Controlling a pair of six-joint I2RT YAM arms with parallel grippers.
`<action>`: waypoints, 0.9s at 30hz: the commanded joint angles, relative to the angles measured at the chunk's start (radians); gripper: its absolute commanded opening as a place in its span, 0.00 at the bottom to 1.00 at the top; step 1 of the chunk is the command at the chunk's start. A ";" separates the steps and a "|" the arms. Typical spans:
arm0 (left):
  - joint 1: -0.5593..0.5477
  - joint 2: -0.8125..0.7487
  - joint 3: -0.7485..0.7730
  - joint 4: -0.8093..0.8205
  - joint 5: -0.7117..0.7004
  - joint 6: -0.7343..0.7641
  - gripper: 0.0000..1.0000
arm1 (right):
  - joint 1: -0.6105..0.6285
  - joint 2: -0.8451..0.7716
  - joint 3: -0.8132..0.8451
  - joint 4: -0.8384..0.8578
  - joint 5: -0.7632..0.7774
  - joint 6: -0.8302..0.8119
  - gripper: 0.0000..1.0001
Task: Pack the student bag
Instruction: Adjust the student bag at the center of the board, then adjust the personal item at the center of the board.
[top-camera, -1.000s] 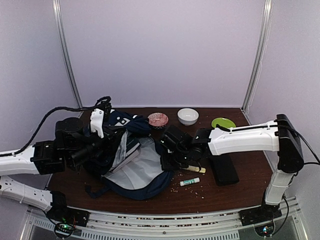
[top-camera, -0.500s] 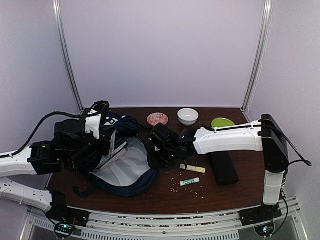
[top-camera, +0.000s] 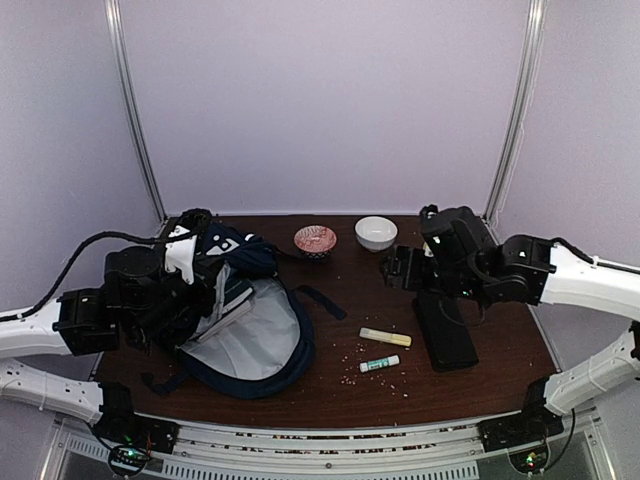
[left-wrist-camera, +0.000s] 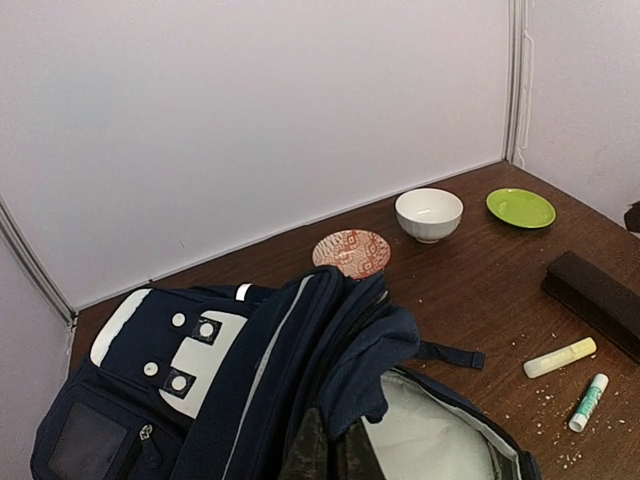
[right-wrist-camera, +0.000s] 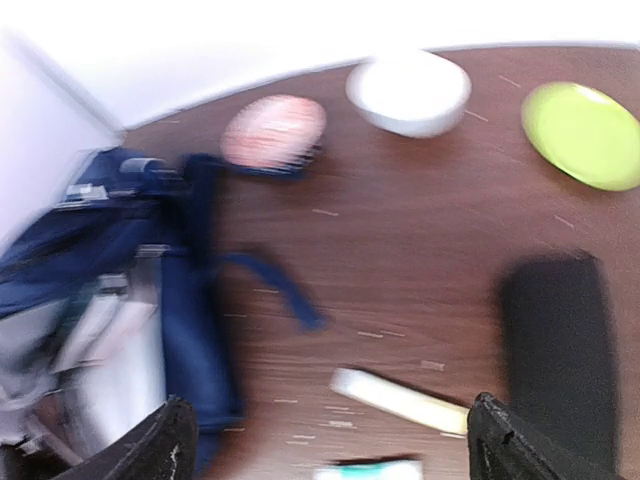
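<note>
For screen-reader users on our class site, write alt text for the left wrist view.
A navy student bag lies unzipped in the foreground, its pale lining showing. Behind it on the brown table stand a red patterned bowl, a white bowl and a green plate; a black case, a yellow stick and a white tube lie to the right.

The student bag (top-camera: 245, 320) is matt navy cloth, the table (top-camera: 360, 290) smooth dark wood, the bowl (top-camera: 376, 232) glossy.
</note>
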 joint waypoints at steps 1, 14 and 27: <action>0.003 -0.013 -0.025 0.104 -0.024 -0.015 0.00 | -0.126 -0.105 -0.271 -0.084 0.028 0.108 0.94; 0.005 0.012 -0.049 0.153 0.033 -0.002 0.00 | -0.381 -0.265 -0.714 0.172 -0.102 0.284 0.93; 0.005 0.006 -0.082 0.168 0.053 -0.030 0.00 | -0.433 -0.186 -0.902 0.534 -0.357 0.372 0.91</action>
